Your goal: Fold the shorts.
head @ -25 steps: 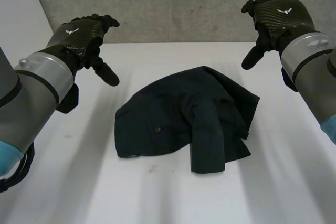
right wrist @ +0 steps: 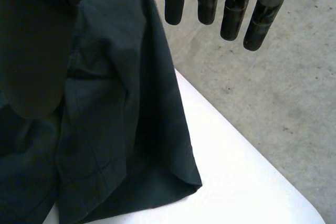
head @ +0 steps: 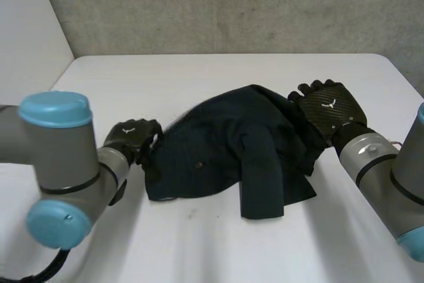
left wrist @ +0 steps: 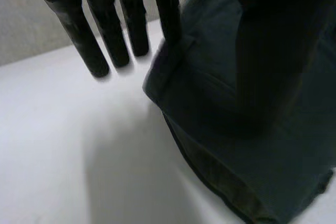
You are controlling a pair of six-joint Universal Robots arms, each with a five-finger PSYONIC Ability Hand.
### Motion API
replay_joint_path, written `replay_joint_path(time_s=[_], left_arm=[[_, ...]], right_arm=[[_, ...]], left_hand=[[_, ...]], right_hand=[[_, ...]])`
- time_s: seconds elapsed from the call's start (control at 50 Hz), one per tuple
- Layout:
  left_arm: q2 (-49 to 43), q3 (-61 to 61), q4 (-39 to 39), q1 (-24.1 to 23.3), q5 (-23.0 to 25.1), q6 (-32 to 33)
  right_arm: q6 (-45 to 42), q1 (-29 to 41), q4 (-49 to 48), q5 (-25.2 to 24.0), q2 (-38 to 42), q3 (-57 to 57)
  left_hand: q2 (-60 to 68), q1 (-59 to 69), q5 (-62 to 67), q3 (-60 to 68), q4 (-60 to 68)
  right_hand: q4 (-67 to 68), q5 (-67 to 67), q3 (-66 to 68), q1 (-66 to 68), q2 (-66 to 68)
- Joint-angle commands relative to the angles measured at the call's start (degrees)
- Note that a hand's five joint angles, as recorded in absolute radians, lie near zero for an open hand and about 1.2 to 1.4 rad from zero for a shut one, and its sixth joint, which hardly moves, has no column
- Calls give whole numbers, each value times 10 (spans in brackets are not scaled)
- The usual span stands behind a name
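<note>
Dark navy cloth, the shorts point(head: 232, 154) lie crumpled in the middle of the white surface point(head: 199, 77); one leg panel is lapped over the rest and points toward the near edge; a small button point(head: 199, 163) shows on the flatter left part. A grey concrete wall point(head: 232, 4) stands behind the surface.

The left hand point(head: 131, 138) is low at the shorts' left edge; in the left wrist view its fingers point(left wrist: 89, 45) are straight and released, most of their tips on the bare surface point(left wrist: 63, 145) just beside the cloth, one touching the hem of the shorts point(left wrist: 252, 145); the thumb hangs as a dark shape over the cloth; nothing is pinched.

The right hand point(head: 328, 112) is palm-down at the shorts' right edge; in the right wrist view its fingers point(right wrist: 233, 14) are straight and released, holding nothing, their tips past the edge of the shorts point(right wrist: 115, 129); the thumb is above the cloth; whether it touches I cannot tell; the white surface point(right wrist: 236, 182) shows beside the hem.
</note>
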Motion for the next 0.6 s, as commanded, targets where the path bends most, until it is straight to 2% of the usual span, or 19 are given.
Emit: replay_joint_path(time_s=[0.02, 0.12, 0.2, 0.26, 0.32, 0.4, 0.44, 0.52, 0.56, 0.6], left_arm=[[-60, 67, -5, 2, -22, 4], [-17, 107, 2, 44, -59, 12], [71, 153, 21, 108, -73, 43], [103, 179, 59, 106, -75, 54], [118, 193, 83, 86, -74, 56], [122, 199, 104, 36, -60, 58], [109, 198, 107, -6, -38, 58], [33, 197, 103, -88, 16, 67], [-17, 192, 98, -127, 33, 85], [-42, 189, 94, -146, 31, 98]], right_arm=[[-2, 2, -7, 3, 0, 2], [-2, 1, -9, 4, -1, 2], [-3, 0, -10, 3, -1, 2], [-3, 2, -9, 3, -1, 2], [-3, 4, -9, 5, -1, 5], [-3, 8, -11, 9, -1, 9], [-2, 7, -12, 10, -1, 10], [-2, 4, -11, 10, -2, 10], [-1, 2, -11, 10, -4, 10], [-1, 1, -11, 11, -5, 10]], left_hand=[[446, 433, 459, 460, 457], [446, 433, 459, 460, 457], [446, 433, 459, 460, 457], [446, 433, 459, 460, 457], [446, 433, 459, 460, 457], [446, 433, 459, 460, 457], [446, 433, 459, 460, 457], [446, 433, 459, 460, 457], [446, 433, 459, 460, 457], [446, 433, 459, 460, 457]], right_hand=[[-32, -39, -20, -15, -25], [-32, -39, -20, -15, -25], [-32, -39, -20, -15, -25], [-32, -39, -20, -15, -25], [-32, -39, -20, -15, -25], [-32, -39, -20, -15, -25], [-32, -39, -20, -15, -25], [-32, -39, -20, -15, -25], [-32, -39, -20, -15, -25], [-32, -39, -20, -15, -25]])
